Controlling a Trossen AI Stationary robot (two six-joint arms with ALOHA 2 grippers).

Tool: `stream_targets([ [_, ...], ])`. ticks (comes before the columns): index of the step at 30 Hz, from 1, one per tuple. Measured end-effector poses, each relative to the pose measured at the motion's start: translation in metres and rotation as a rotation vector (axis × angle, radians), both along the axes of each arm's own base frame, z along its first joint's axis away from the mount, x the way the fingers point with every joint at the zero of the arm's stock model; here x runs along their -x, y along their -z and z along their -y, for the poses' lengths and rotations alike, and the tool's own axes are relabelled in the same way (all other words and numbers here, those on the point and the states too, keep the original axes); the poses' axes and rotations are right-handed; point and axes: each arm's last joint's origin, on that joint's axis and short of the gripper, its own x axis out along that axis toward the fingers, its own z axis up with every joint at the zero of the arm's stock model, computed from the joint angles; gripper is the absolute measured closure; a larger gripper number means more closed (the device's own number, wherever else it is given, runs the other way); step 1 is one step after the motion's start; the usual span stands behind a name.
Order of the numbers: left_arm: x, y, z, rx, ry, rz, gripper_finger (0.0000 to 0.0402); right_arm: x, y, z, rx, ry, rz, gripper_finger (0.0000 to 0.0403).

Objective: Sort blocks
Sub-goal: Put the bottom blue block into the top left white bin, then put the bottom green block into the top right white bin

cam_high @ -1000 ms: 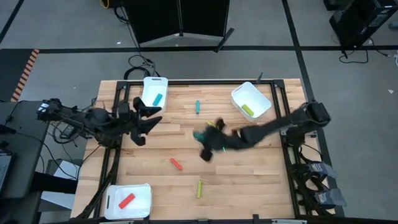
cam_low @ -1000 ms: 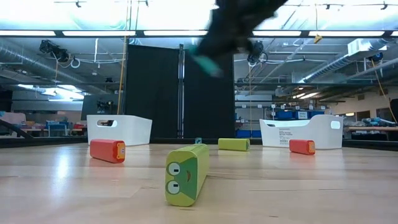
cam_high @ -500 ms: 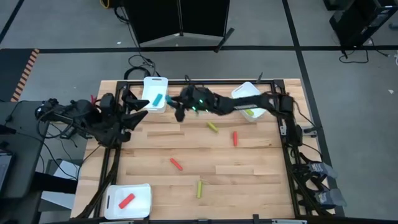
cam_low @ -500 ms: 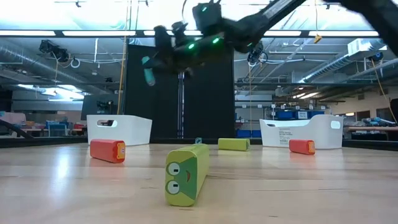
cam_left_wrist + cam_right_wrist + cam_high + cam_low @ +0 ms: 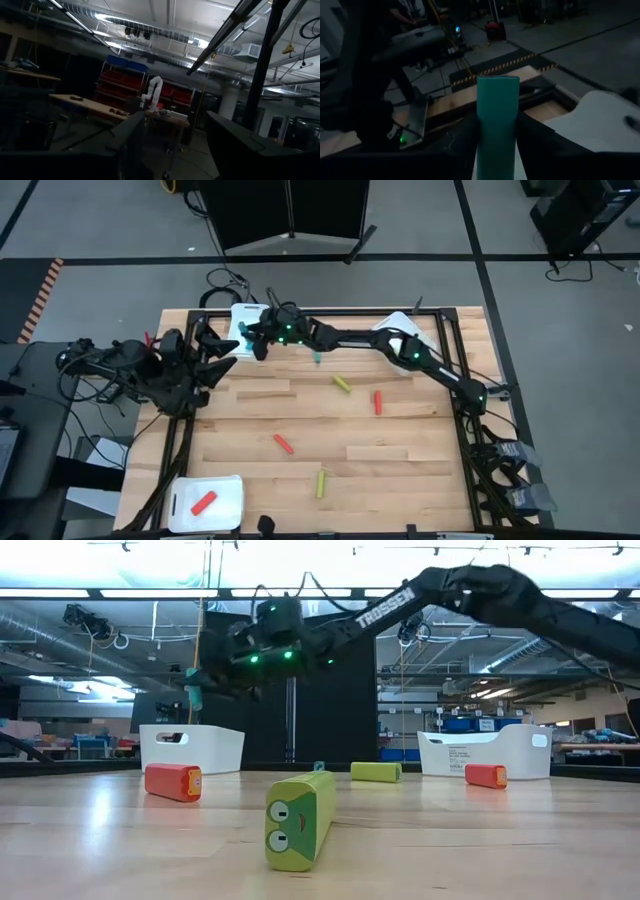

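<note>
Teal block [image 5: 497,125] clamped in right claw [image 5: 252,338]; arm apparently lettered "TROSSEN".

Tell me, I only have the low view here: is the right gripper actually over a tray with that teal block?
Observer: Yes. From above, the right gripper is over the white tray at the top-left corner of the table in the high view.
Operator: Is the block held squarely?
Observer: The right wrist view shows the teal block clamped between both fingers, sticking out past them.
Operator: And the left arm?
Observer: The left gripper waits open beside that tray, holding nothing.
</note>
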Motion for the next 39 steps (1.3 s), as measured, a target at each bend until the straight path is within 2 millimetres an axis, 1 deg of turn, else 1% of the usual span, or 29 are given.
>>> stream_targets([
  [2,0.0,0.0,0.0,-0.001,0.0,-0.003,0.0188,-0.004,0.005,0.003,-0.015,-0.011,-0.003,0.0248],
  [5,-0.001,0.001,0.0,0.001,0.003,-0.015,0.0188,-0.004,0.008,0.01,-0.023,-0.02,-0.001,0.0212],
  [8,-0.001,0.003,0.0,0.006,0.006,-0.026,0.0188,0.001,-0.001,0.016,0.003,-0.023,0.008,0.0187],
  [11,-0.002,0.005,0.001,0.002,0.006,-0.046,0.0188,0.009,-0.018,0.018,0.046,0.001,0.02,0.018],
  [15,-0.004,0.01,0.0,0.006,-0.029,-0.105,0.0188,0.031,-0.036,0.013,0.108,0.021,0.055,0.0197],
  [18,-0.007,0.02,0.0,0.046,-0.07,-0.204,0.0188,0.065,-0.051,0.002,0.176,0.079,0.11,0.0216],
  [21,-0.013,0.037,0.0,0.07,-0.142,-0.354,0.0188,0.109,-0.063,-0.015,0.221,0.094,0.153,0.023],
  [23,-0.02,0.051,0.0,0.073,-0.184,-0.467,0.0188,0.14,-0.065,-0.027,0.245,0.1,0.13,0.0233],
  [26,-0.036,0.072,0.0,0.091,-0.223,-0.624,0.0188,0.184,-0.068,-0.05,0.271,0.094,0.087,0.023],
  [29,-0.057,0.097,-0.001,0.105,-0.18,-0.799,0.0188,0.226,-0.073,-0.074,0.279,0.078,0.091,0.0224],
  [33,-0.088,0.13,0.002,0.053,-0.036,-1.006,0.0188,0.273,-0.08,-0.107,0.285,0.031,0.133,0.0216],
  [36,-0.106,0.148,0.007,-0.032,0.084,-1.117,0.0188,0.302,-0.086,-0.132,0.282,-0.027,0.178,0.021],
  [39,-0.122,0.155,0.011,-0.089,0.141,-1.22,0.0188,0.322,-0.088,-0.152,0.271,-0.071,0.152,0.0204],
])
